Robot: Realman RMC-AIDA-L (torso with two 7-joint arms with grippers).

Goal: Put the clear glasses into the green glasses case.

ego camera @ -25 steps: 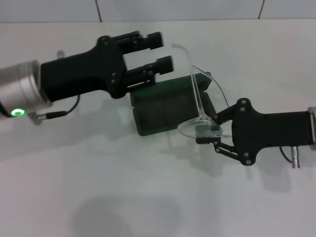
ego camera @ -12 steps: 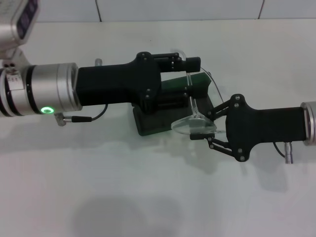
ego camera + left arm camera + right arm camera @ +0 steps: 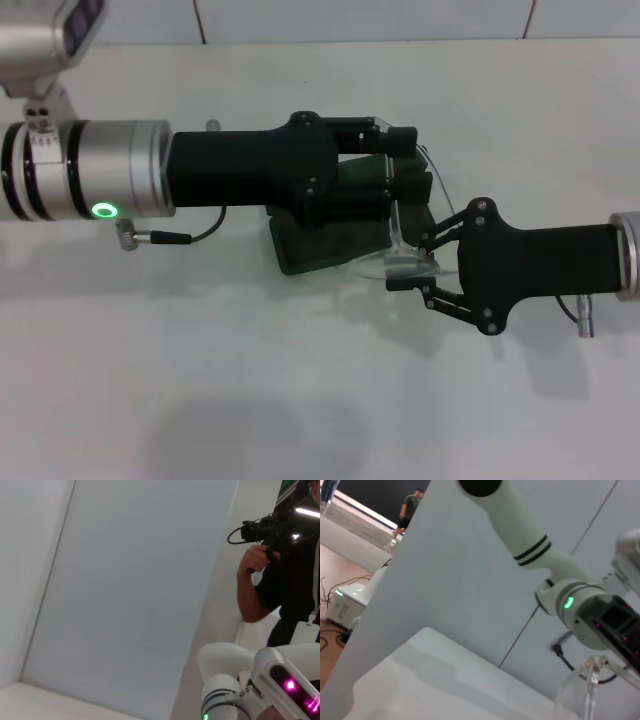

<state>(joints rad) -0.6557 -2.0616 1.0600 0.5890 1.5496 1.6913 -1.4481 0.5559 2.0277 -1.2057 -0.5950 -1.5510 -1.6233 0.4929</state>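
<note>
The green glasses case (image 3: 300, 250) lies open in the middle of the white table, its lid (image 3: 358, 176) raised at the far side. My left gripper (image 3: 408, 162) reaches in from the left over the case. It is open, with both fingers above the lid's right end. My right gripper (image 3: 412, 264) comes in from the right and is shut on the clear glasses (image 3: 397, 262). It holds them by a lens at the case's right front corner, and one thin arm (image 3: 396, 215) stands up beside the left fingers. The glasses (image 3: 591, 678) also show in the right wrist view.
The white table (image 3: 300, 400) runs back to a tiled wall (image 3: 400, 18). A person with a camera (image 3: 265, 555) stands in the left wrist view. The left arm's green light (image 3: 568, 601) shows in the right wrist view.
My left gripper has swung from behind the case to over it and now has its fingers beside the glasses' thin arm. The right gripper has barely moved and still holds the glasses.
</note>
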